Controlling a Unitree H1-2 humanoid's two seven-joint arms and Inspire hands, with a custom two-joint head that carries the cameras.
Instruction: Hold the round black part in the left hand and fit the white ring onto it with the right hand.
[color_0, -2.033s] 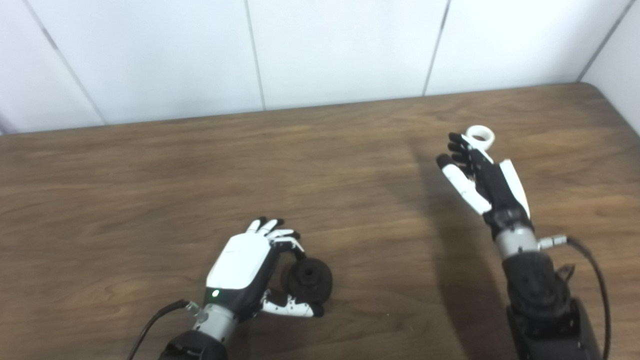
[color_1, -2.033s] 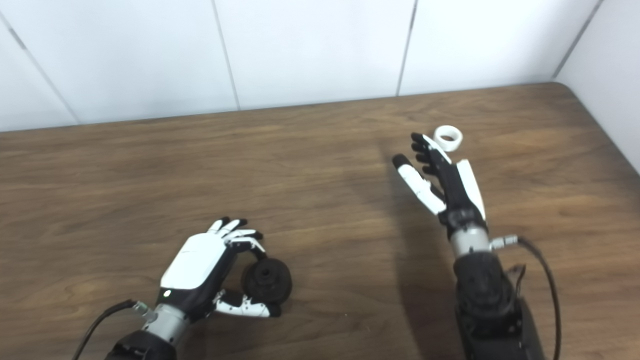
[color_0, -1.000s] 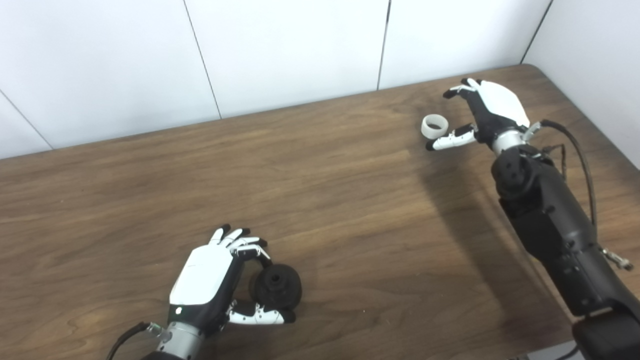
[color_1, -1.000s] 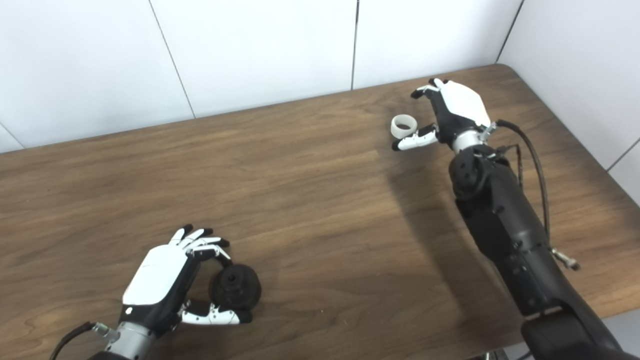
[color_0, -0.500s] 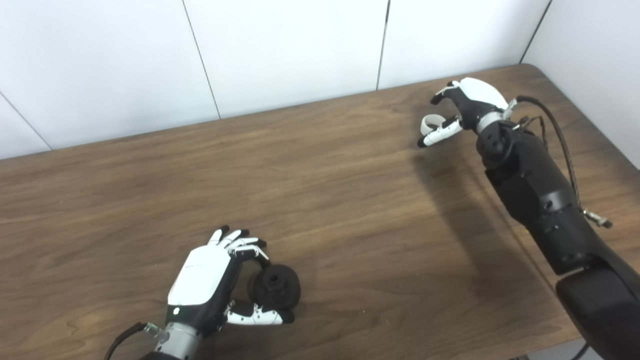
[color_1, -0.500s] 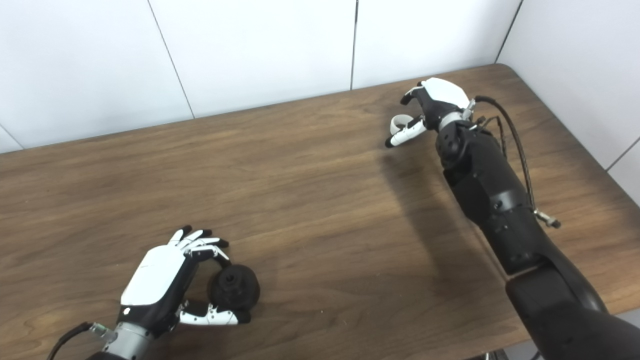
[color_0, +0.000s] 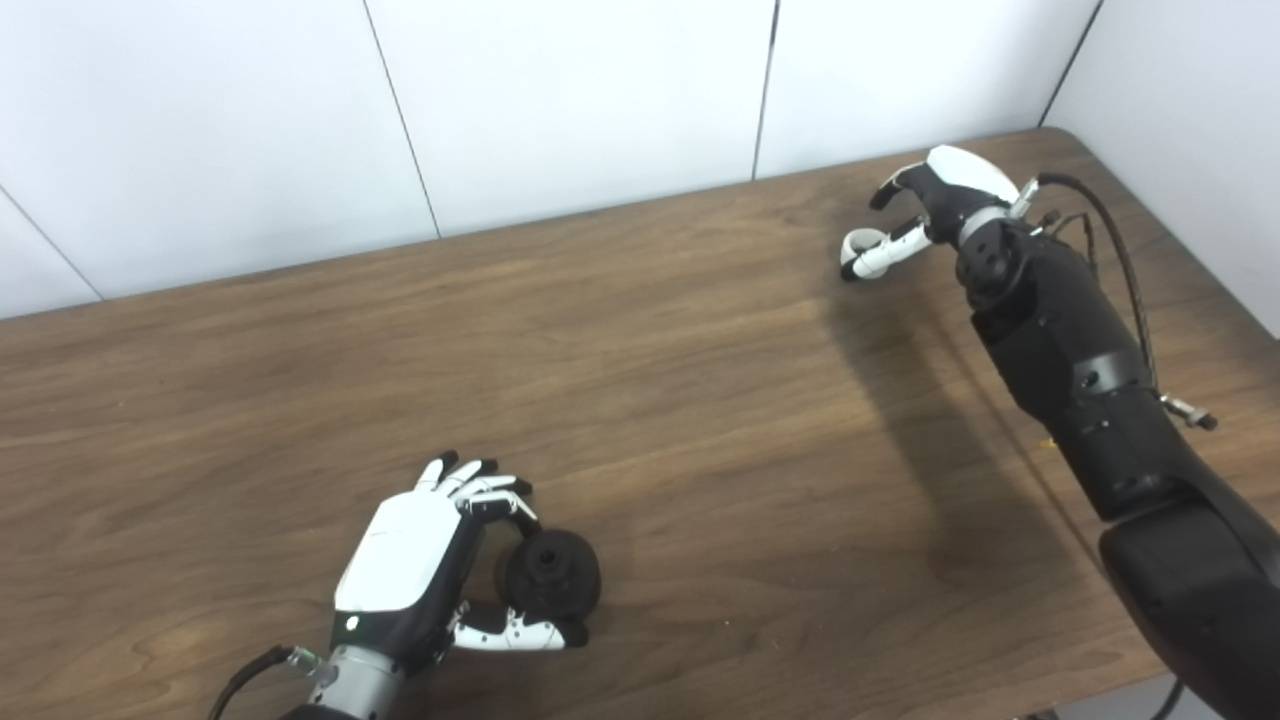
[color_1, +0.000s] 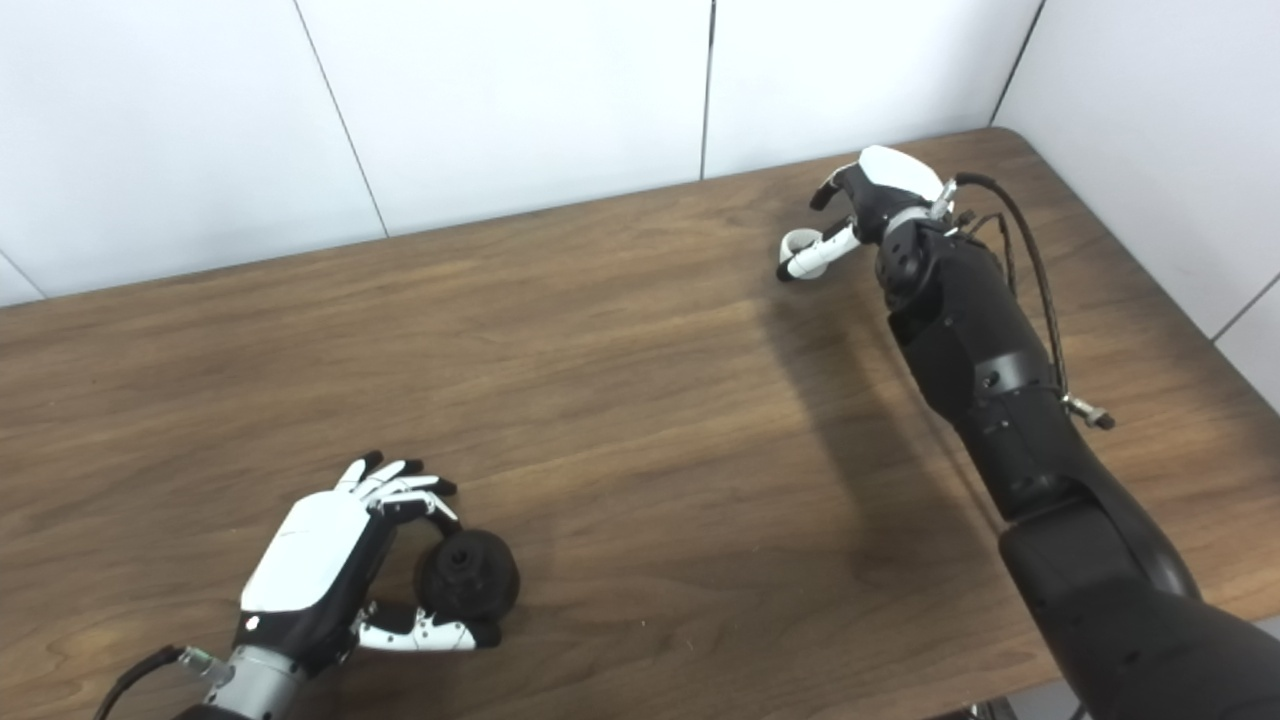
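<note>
Over white ring (color_0: 860, 241), curled right robot hand (color_0: 925, 205)

Wooden table (color_0: 700, 400) (brown), white wall panels (color_0: 570, 100)

place: bare test bench, likely a lab or robot workroom | table (color_0: 700, 400): brown wood-grain top with a rounded corner at upper right, filling most of the frame | walls (color_0: 560, 100): plain white panels with thin dark seams across the top and upper right | furnishings: no household or shop goods in sight
</note>
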